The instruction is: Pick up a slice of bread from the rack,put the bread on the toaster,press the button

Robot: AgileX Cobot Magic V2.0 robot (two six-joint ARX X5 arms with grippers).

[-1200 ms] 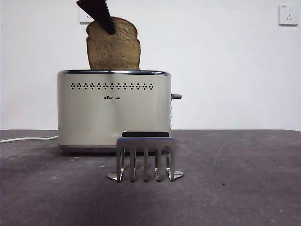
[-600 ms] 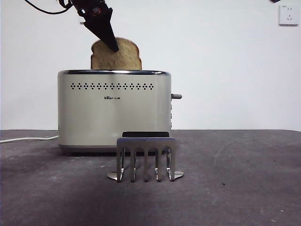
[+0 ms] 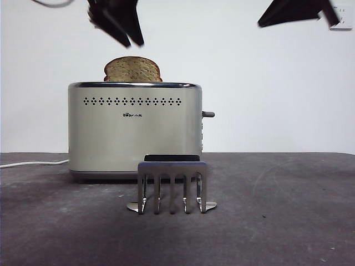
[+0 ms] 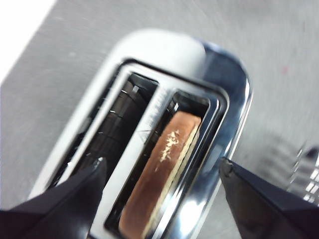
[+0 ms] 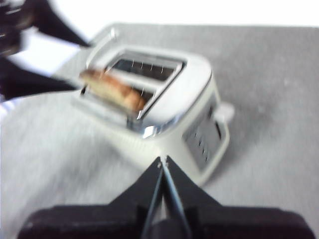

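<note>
While left gripper gapes empty, speckled slice of bread sits in toaster; right gripper closed.

Looking like a test room or lab, not a real kitchen. Standing against a bare white wall with a white socket high up. Sitting on a plain dark grey table: only a toaster and a small metal rack. Trailing off the side, a white cord. Hanging above, black robot arm tips.
</note>
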